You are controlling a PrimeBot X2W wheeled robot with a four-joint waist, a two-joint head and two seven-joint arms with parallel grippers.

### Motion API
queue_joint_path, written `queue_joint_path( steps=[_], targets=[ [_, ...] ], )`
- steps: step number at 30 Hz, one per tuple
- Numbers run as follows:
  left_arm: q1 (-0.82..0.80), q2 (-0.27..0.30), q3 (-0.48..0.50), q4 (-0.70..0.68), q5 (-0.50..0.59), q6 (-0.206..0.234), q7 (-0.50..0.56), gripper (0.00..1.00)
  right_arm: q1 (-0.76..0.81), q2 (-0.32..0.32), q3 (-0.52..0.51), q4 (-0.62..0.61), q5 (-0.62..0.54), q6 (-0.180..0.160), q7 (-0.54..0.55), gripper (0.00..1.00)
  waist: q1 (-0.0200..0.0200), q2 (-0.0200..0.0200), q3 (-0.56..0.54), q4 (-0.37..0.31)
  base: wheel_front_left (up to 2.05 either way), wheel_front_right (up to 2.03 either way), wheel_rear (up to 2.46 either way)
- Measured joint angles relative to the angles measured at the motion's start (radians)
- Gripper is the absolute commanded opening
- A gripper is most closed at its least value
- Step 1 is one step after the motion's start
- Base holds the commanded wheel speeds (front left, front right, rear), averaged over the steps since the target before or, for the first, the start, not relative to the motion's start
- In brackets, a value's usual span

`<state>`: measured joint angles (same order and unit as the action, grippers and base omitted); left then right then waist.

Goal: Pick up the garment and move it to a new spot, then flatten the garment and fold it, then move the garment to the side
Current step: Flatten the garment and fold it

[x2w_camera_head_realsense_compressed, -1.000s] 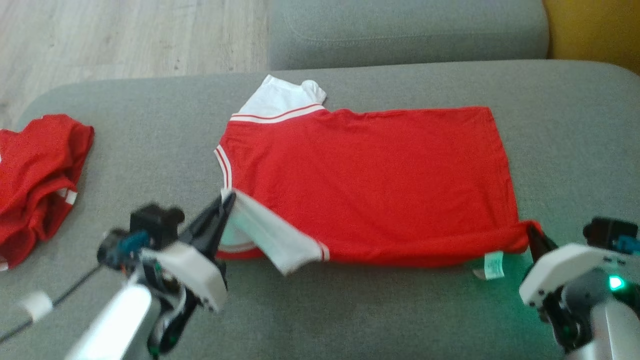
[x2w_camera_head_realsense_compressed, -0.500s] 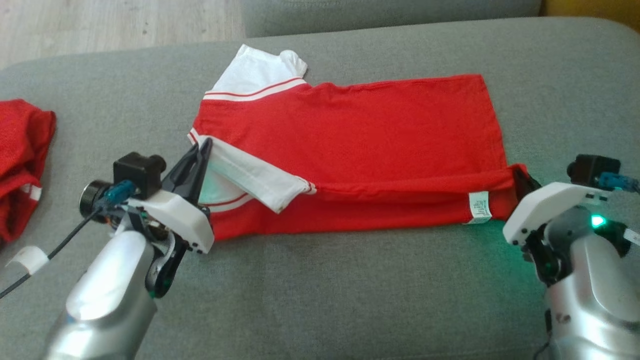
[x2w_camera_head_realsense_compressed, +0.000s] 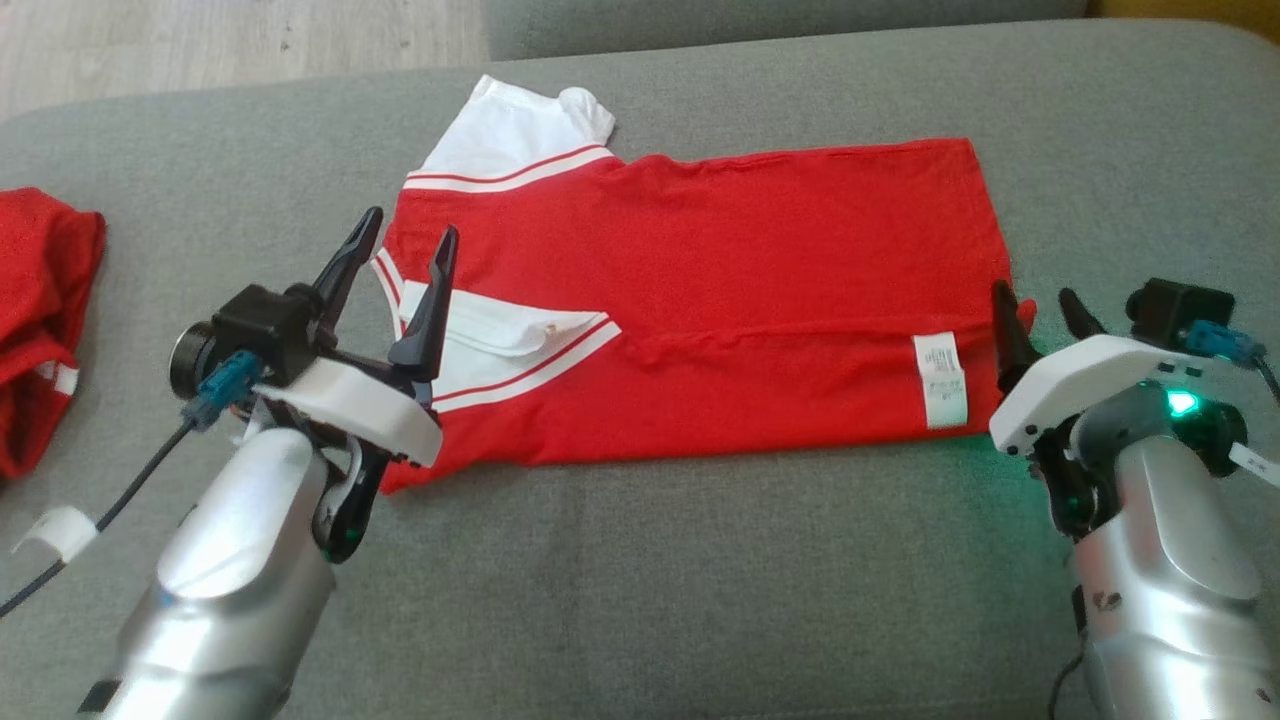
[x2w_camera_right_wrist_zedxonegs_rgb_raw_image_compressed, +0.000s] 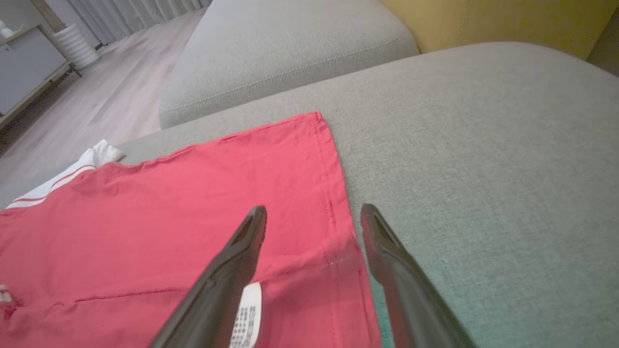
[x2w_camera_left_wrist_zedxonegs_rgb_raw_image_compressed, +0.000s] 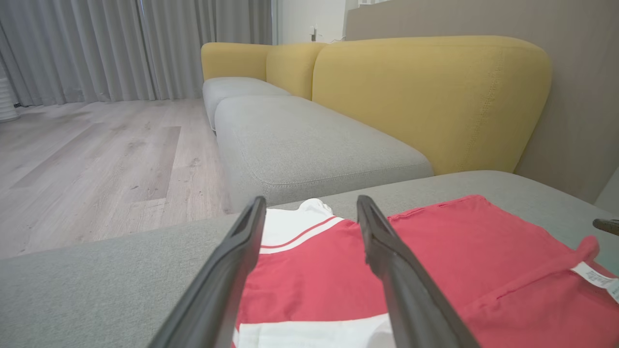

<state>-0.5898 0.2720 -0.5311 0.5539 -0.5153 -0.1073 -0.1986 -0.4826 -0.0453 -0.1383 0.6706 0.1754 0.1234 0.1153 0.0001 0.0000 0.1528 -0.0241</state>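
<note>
Newly released, garment [x2w_camera_head_realsense_compressed: 720, 260] lies lengthwise left-right, hem rightward — left gripper [x2w_camera_head_realsense_compressed: 411, 222] and right gripper [x2w_camera_head_realsense_compressed: 1031, 292] splayed empty.

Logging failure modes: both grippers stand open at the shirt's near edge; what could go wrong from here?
1. The left gripper hangs over the folded-in white sleeve; pulling back could snag it and undo the fold.
2. The right gripper sits at the hem corner of the red shirt, beside the care label; a finger could catch and lift that edge.
3. The far sleeve sticks out past the body, so the next fold may come out uneven.
</note>
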Motion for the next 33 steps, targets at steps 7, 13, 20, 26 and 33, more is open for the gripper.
queue_joint_path(
  steps=[7, 13, 20, 26, 33],
  targets=[
    [0.049, -0.001, 0.03, -0.045, -0.038, 0.012, -0.033, 1.0, 0.031, 0.0, -0.012, -0.083, -0.03, 0.0, -0.128, 1.0, -0.0001, 0.0, -0.027, 0.007, 0.0, 0.0, 0.0],
    [0.253, 0.004, 0.046, -0.144, -0.08, 0.081, -0.006, 1.0, 0.216, 0.0, -0.027, -0.2, -0.027, 0.0, -0.153, 1.0, -0.0002, 0.0, -0.063, 0.019, 0.0, 0.0, 0.0],
    [0.439, 0.016, 0.058, -0.241, -0.148, 0.178, 0.098, 1.0, 0.379, 0.001, -0.037, -0.352, 0.007, 0.0, -0.149, 1.0, -0.0003, 0.0, -0.08, 0.034, 0.0, 0.0, 0.0],
    [0.454, 0.001, 0.087, -0.239, -0.22, 0.215, 0.178, 1.0, 0.411, 0.002, -0.018, -0.438, 0.02, 0.0, -0.113, 1.0, -0.0001, 0.0, -0.051, 0.02, 0.0, 0.0, 0.0],
    [0.434, -0.011, 0.111, -0.187, -0.253, 0.231, 0.205, 1.0, 0.41, 0.002, 0.002, -0.48, 0.02, 0.0, -0.083, 1.0, 0.0, 0.0, -0.006, -0.004, 0.0, 0.0, 0.0]
  ],
)
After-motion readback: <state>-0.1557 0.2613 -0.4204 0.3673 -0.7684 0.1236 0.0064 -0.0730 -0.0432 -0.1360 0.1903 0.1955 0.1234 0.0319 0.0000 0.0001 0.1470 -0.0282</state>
